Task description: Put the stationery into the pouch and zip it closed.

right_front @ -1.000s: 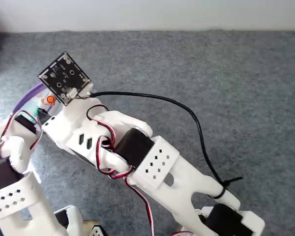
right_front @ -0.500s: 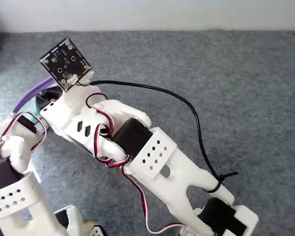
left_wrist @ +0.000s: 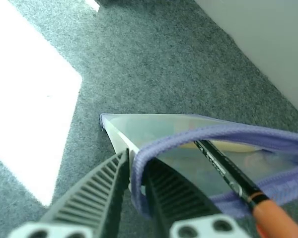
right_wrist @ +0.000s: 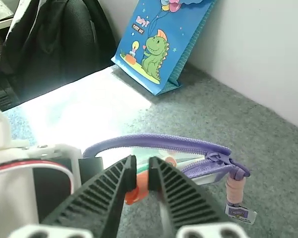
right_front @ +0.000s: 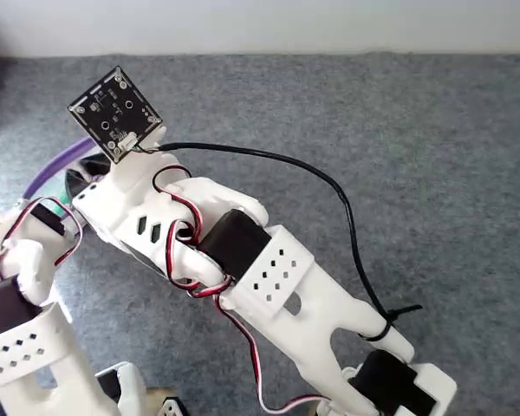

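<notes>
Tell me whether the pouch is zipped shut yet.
No, the pouch gapes open along its zipper edge, with a pen poking out of it.

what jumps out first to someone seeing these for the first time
The left gripper has its jaws shut on the purple zipper rim of the clear pouch, which gapes open. The right gripper pinches the orange end of a pen at the pouch's mouth. Behind, a blue dinosaur gift bag leans against the wall.

The high camera looks steeply down on the floor [right_front: 433, 130] from above. The wrist cameras sit close behind the left claw [left_wrist: 134, 161] and right claw [right_wrist: 141, 163], facing forward; both share the pouch [left_wrist: 159, 134] just ahead.
</notes>
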